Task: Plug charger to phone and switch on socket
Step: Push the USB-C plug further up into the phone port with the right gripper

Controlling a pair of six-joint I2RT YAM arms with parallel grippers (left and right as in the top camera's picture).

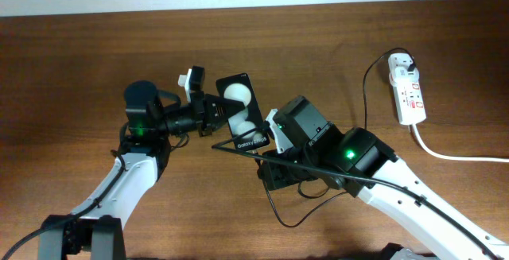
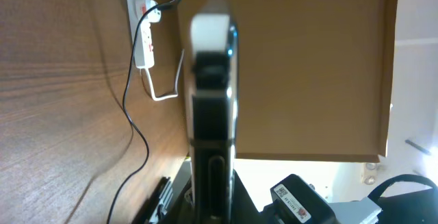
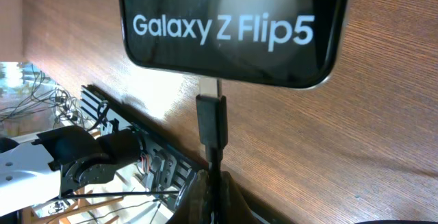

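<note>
The phone (image 1: 242, 114) is a black slab with two white round patches and white lettering, held on edge by my left gripper (image 1: 213, 115), which is shut on it. In the left wrist view the phone (image 2: 212, 107) stands upright between the fingers (image 2: 213, 207). My right gripper (image 3: 217, 195) is shut on the charger's black plug (image 3: 211, 122), whose metal tip touches the port on the phone's lower edge (image 3: 226, 32). The charger cable (image 1: 362, 93) runs to its white adapter head (image 1: 403, 64), seated in the socket (image 1: 408, 91), a white power strip with red marks.
The socket's thick white cord (image 1: 453, 155) runs off to the right edge. The socket (image 2: 143, 29) also shows far off in the left wrist view. Black cable loops hang above the wooden table (image 1: 79, 69) below the right arm (image 1: 374, 164).
</note>
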